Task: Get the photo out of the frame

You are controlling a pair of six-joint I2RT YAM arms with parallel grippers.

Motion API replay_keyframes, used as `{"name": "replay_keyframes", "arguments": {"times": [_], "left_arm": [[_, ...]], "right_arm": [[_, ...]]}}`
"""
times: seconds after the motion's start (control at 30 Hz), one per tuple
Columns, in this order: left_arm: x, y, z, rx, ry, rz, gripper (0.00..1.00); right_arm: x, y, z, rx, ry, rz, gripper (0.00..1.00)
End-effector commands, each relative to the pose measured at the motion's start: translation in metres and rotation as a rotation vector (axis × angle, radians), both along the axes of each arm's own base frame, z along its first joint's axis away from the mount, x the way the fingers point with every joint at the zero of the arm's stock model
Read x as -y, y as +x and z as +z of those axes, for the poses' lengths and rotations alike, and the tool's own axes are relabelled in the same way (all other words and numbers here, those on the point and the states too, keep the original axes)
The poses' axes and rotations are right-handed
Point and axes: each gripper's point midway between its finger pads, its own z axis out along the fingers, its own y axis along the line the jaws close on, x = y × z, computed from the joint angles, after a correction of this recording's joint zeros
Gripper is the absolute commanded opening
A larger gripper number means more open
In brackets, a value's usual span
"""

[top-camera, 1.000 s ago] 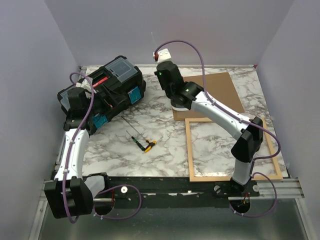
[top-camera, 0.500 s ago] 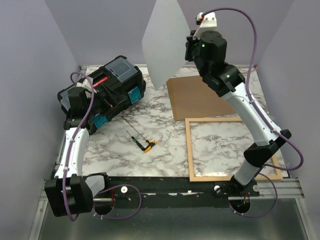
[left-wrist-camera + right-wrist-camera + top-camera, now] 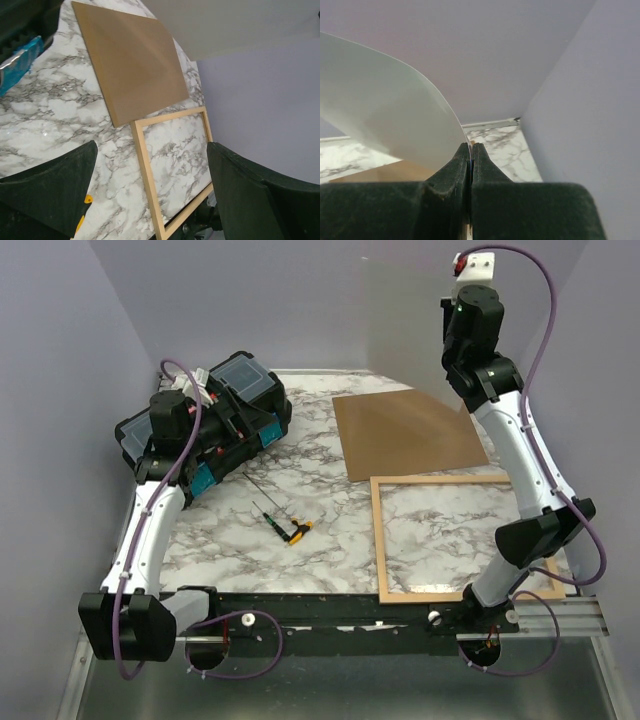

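My right gripper point(image 3: 471, 146) is shut on the edge of a thin curled sheet point(image 3: 385, 105), the photo. Only its pale back shows; the sunset print is hidden. In the top view the gripper point(image 3: 462, 325) is raised high at the back right, and the sheet hardly stands out from the wall. The pale sheet also shows at the top of the left wrist view point(image 3: 240, 20). The light-wood frame point(image 3: 378, 540) lies flat at the front right with only marble showing through its pane point(image 3: 145, 170). My left gripper point(image 3: 150, 192) is open and empty, above the black toolbox point(image 3: 215, 420).
A plain brown backing board point(image 3: 400, 435) lies flat behind the frame, also in the left wrist view point(image 3: 130, 55). A small yellow-handled screwdriver point(image 3: 290, 528) lies mid-table. Purple walls close in the table on three sides.
My right arm has swung up and to the right, lifting the sheet off the board and high against the back wall. My left arm has lifted a little over the toolbox.
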Motion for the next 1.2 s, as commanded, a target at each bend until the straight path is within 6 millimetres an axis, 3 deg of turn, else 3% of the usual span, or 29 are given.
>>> {"name": "replay_keyframes", "arguments": {"times": [0.0, 0.1, 0.23, 0.47, 0.63, 0.93, 1.17], "left_arm": [[0.013, 0.000, 0.005, 0.023, 0.017, -0.071, 0.94], [0.013, 0.001, -0.005, 0.007, 0.031, -0.078, 0.94], [0.014, -0.001, -0.008, 0.005, 0.032, -0.092, 0.94], [0.005, -0.001, -0.012, 0.006, 0.035, -0.069, 0.94], [0.004, 0.000, -0.018, -0.007, 0.031, -0.067, 0.94], [-0.010, 0.005, -0.024, -0.019, 0.019, -0.027, 0.94], [-0.011, 0.005, -0.025, -0.022, 0.016, -0.025, 0.94]], "right_arm": [[0.030, -0.010, 0.031, 0.051, -0.133, -0.106, 0.00], [0.025, -0.004, 0.016, 0.016, -0.172, -0.083, 0.00], [-0.002, 0.005, -0.042, -0.073, -0.235, 0.015, 0.00], [-0.056, 0.006, -0.206, -0.304, -0.388, 0.094, 0.00], [-0.090, 0.008, -0.285, -0.361, -0.455, 0.101, 0.00], [-0.133, 0.016, -0.348, -0.424, -0.446, 0.204, 0.00], [-0.144, 0.000, -0.365, -0.495, -0.447, 0.166, 0.00]]}}
